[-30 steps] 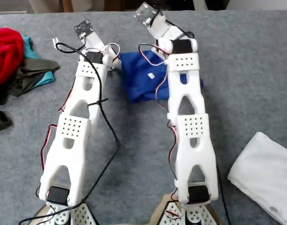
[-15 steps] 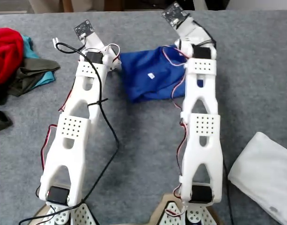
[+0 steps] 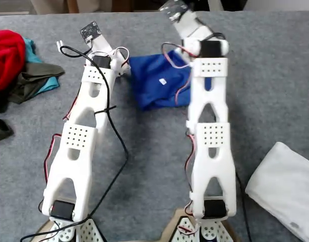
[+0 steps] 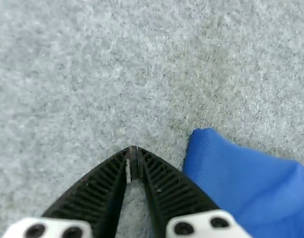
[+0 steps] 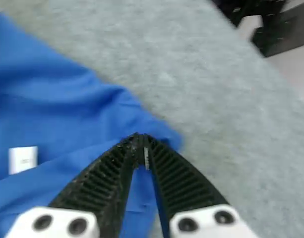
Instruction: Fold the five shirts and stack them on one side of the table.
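A crumpled blue shirt (image 3: 154, 85) with a small white label (image 3: 163, 81) lies on the grey table (image 3: 144, 161) at the back, between my two arms. My left gripper (image 4: 132, 151) is shut and empty, low over bare table just off the blue shirt's (image 4: 241, 183) left edge. In the high view the left gripper (image 3: 123, 68) sits beside that edge. My right gripper (image 5: 140, 143) is shut, its tips over the far edge of the blue shirt (image 5: 52, 119). I cannot tell if any cloth is pinched.
A loose pile of shirts lies at the far left: red (image 3: 7, 53), teal (image 3: 46, 83) and dark olive (image 3: 28, 80). A folded white shirt (image 3: 285, 189) rests at the near right. Dark objects (image 5: 271, 25) stand beyond the table's far edge.
My right arm swung to the right over the blue shirt, then came partly back left. The blue shirt stayed about where it was. The left arm has not moved.
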`<state>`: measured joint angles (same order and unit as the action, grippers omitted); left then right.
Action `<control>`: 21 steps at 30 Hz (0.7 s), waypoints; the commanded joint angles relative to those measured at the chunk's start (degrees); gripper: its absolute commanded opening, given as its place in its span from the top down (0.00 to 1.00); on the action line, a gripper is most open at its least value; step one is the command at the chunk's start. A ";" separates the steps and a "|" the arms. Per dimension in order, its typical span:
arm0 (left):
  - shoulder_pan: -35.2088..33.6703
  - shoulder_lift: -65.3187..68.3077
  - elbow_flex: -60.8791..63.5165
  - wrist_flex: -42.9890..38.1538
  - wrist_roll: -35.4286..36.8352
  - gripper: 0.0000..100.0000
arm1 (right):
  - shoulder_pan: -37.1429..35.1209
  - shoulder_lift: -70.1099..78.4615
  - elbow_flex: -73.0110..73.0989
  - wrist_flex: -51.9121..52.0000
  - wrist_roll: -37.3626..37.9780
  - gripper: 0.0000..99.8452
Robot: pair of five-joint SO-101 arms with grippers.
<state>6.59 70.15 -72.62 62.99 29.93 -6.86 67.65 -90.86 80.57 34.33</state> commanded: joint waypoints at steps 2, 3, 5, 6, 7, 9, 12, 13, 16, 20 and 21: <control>0.44 -0.75 -2.90 0.00 0.26 0.98 | -0.92 -0.31 3.65 -3.16 -0.70 0.99; 0.44 -0.75 -2.90 0.00 0.26 0.98 | -0.40 0.31 4.53 -4.92 -0.70 0.99; 0.44 -0.75 -2.90 0.09 0.26 0.98 | 0.84 1.45 6.81 -9.41 -0.70 0.99; 0.44 -0.75 -2.90 0.09 0.26 0.98 | 1.63 1.98 8.04 -12.04 -0.53 0.99; 0.44 -0.75 -2.90 0.09 0.26 0.98 | 2.42 2.51 9.27 -14.77 -0.44 0.99; 0.44 -0.75 -2.90 0.18 0.26 0.98 | 3.82 3.38 11.82 -19.78 -0.26 0.99; 0.44 -0.75 -2.90 0.18 0.26 0.98 | 5.93 4.44 15.16 -25.93 1.67 0.99; 0.44 -0.75 -2.90 0.18 0.26 0.98 | 6.46 4.88 15.96 -27.96 2.20 0.99; 0.44 -0.75 -2.90 0.18 0.26 0.98 | 7.87 6.81 17.27 -34.73 3.34 0.99; 0.44 -0.75 -2.90 0.18 0.26 0.98 | 9.01 8.75 15.69 -40.53 4.13 0.99; 0.44 -0.75 -2.90 0.18 0.26 0.98 | 9.01 8.84 14.81 -40.70 4.04 0.99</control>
<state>6.59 70.15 -72.62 62.99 29.93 0.79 76.79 -73.71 42.95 37.58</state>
